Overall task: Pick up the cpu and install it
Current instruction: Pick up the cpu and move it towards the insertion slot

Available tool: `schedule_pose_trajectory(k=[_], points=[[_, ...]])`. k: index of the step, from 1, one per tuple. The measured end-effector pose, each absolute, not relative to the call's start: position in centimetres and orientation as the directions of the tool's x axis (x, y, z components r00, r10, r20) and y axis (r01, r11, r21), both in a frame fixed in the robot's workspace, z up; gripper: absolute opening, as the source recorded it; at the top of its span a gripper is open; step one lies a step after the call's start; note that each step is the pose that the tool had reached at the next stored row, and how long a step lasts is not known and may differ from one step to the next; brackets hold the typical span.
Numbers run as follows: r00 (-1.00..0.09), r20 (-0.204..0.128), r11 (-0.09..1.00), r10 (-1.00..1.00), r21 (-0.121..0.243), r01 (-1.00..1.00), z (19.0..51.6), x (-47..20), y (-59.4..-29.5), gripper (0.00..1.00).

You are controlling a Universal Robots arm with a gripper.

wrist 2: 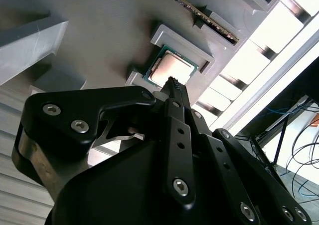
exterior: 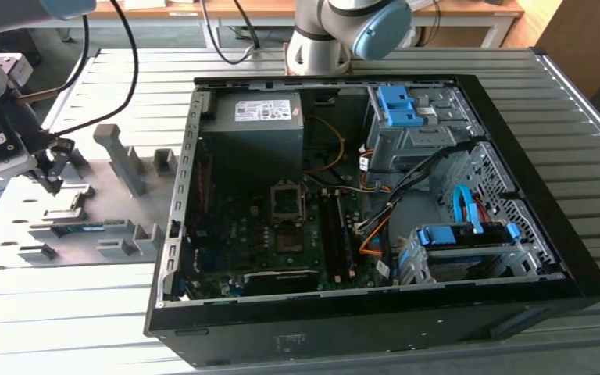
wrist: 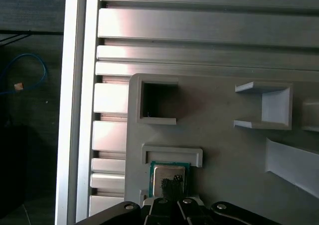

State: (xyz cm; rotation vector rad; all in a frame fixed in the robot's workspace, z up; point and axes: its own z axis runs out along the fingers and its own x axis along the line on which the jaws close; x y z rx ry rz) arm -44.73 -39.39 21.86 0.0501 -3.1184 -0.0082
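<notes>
The cpu (wrist 2: 164,67) (wrist: 163,174), a small square chip with a dull silver face and green edge, lies flat in a raised pocket of the grey fixture plate (exterior: 112,205). My gripper (exterior: 52,181) (wrist 2: 172,81) (wrist: 173,182) hangs just above the chip, at the exterior view's left. Its dark fingertips are shut together with nothing between them, and their tip overlaps the chip's near edge in both wrist views. The metal-framed socket (exterior: 287,201) sits on the motherboard inside the open computer case (exterior: 550,258).
The fixture plate (wrist: 224,150) carries several upright grey holders (exterior: 125,160) and a memory stick (wrist 2: 202,13) on edge. The slatted metal table (exterior: 60,312) ends close beside the plate. A second arm's base (exterior: 321,47) stands behind the case. Cables cross the case interior.
</notes>
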Motion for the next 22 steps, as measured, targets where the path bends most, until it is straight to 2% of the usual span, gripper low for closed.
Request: schedule_pose_trajectory(k=[6,7,8,10,11,13,14,16,18,19,22], points=[[-0.999,0.023,0.999,-0.032,0.006,-0.032,21.86,-44.73,-39.39,0.11],[-0.999,0.023,0.999,-0.032,0.006,-0.032,21.85,-44.73,-39.39,0.16],[-0.999,0.023,0.999,-0.032,0.006,-0.032,21.85,-44.73,-39.39,0.16],[-0.999,0.023,0.999,-0.032,0.006,-0.032,21.85,-44.73,-39.39,0.29],[-0.999,0.023,0.999,-0.032,0.006,-0.032,21.85,-44.73,-39.39,0.29],[-0.999,0.023,0.999,-0.032,0.006,-0.032,21.85,-44.73,-39.39,0.41],[-0.999,0.023,0.999,-0.032,0.006,-0.032,21.85,-44.74,-39.39,0.41],[-0.999,0.023,0.999,-0.032,0.006,-0.032,21.85,-44.73,-39.39,0.53],[-0.999,0.023,0.999,-0.032,0.006,-0.032,21.85,-44.73,-39.39,0.53],[-0.999,0.023,0.999,-0.032,0.006,-0.032,21.85,-44.73,-39.39,0.59],[-0.999,0.022,0.999,-0.032,0.006,-0.032,21.74,-44.73,-39.39,0.59]])
